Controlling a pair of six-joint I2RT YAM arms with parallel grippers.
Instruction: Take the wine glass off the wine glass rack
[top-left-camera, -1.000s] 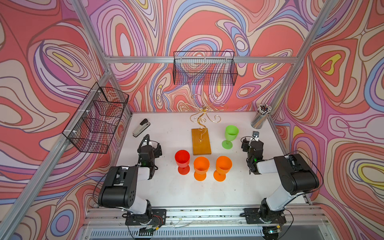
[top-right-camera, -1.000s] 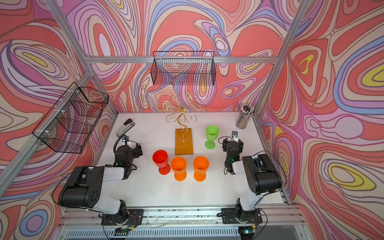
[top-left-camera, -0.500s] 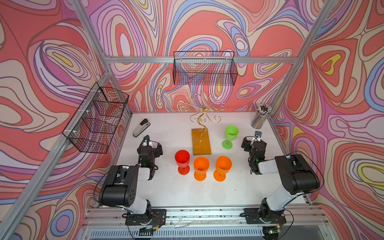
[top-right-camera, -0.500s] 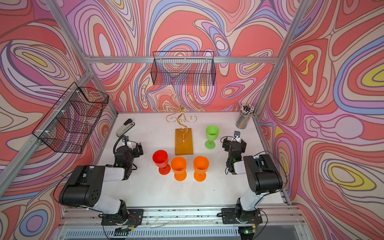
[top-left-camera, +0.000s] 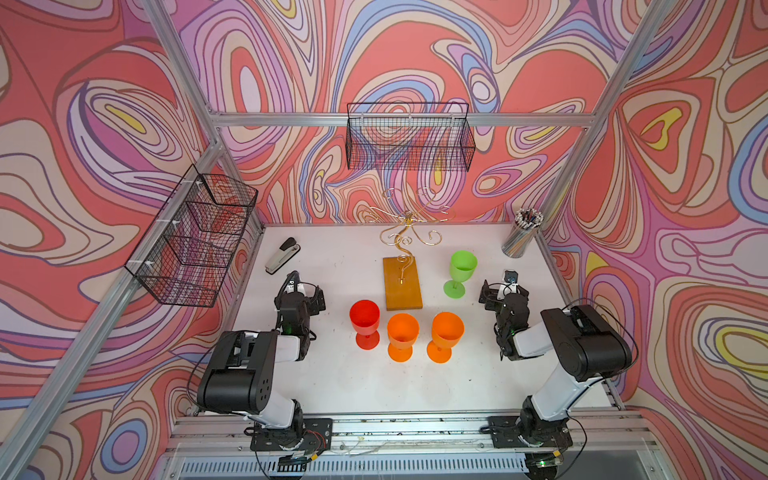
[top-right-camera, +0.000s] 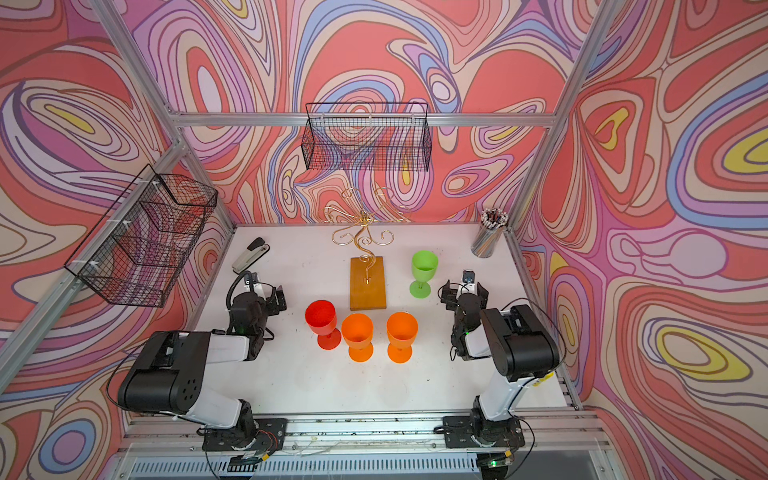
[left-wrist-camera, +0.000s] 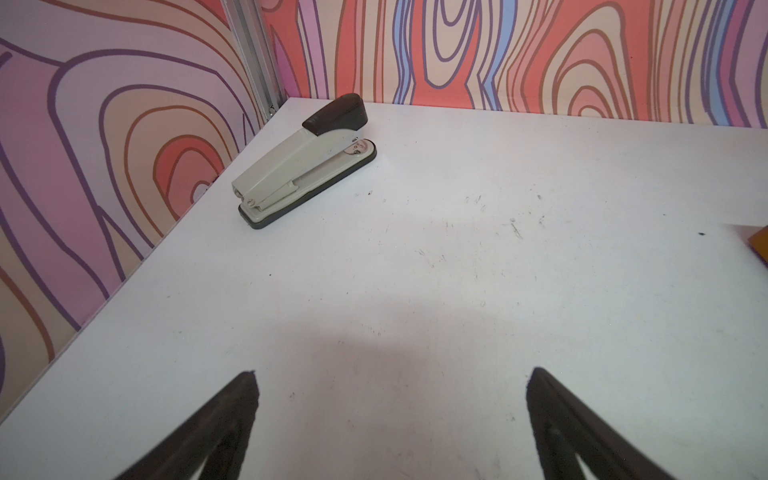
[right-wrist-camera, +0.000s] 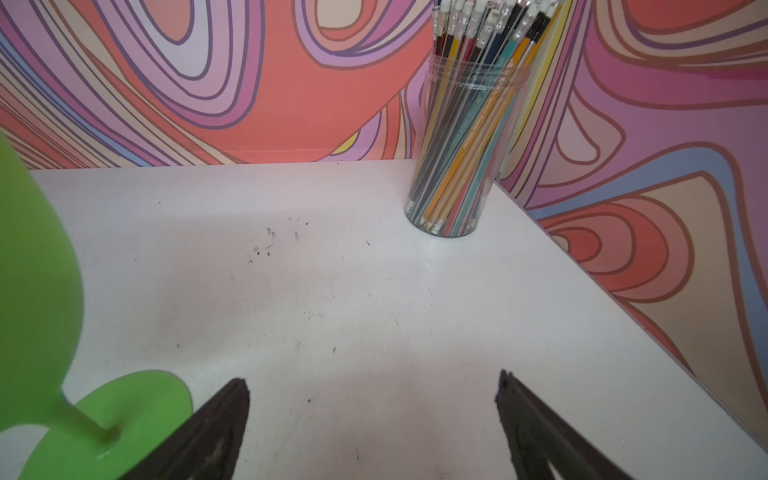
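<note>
A: So, starting at the left: how does the left arm (top-left-camera: 245, 365) sit?
B: Folded low. Its elbow rests back by the mount and the forearm runs forward over the table (top-left-camera: 332, 390). The left gripper (left-wrist-camera: 392, 372) hangs just above the surface, aimed at the back-left corner, where the stapler (left-wrist-camera: 305, 160) lies well ahead of it.
A: Its jaws?
B: Spread wide, with only bare table between them.
A: And the middle?
B: A red glass (top-left-camera: 364, 320) and two orange glasses (top-left-camera: 402, 332) stand upright in a row. Just behind them is the rack (top-left-camera: 401, 286), its wooden base running lengthwise toward the back wall, gold curls rising over the far end.
A: Where is the green glass (top-left-camera: 462, 268)?
B: Upright on the table, just right of the rack's base and apart from it.
A: The right arm (top-left-camera: 582, 345)?
B: It mirrors the left one: elbow back, forearm forward. The right gripper (right-wrist-camera: 372, 376) sits low beside the green glass's foot, fully parted and gripping nothing. One finger (right-wrist-camera: 208, 428) lies just beside that foot; I cannot tell whether they touch. The jar (right-wrist-camera: 457, 166) of pencils stands ahead in the back-right corner.
</note>
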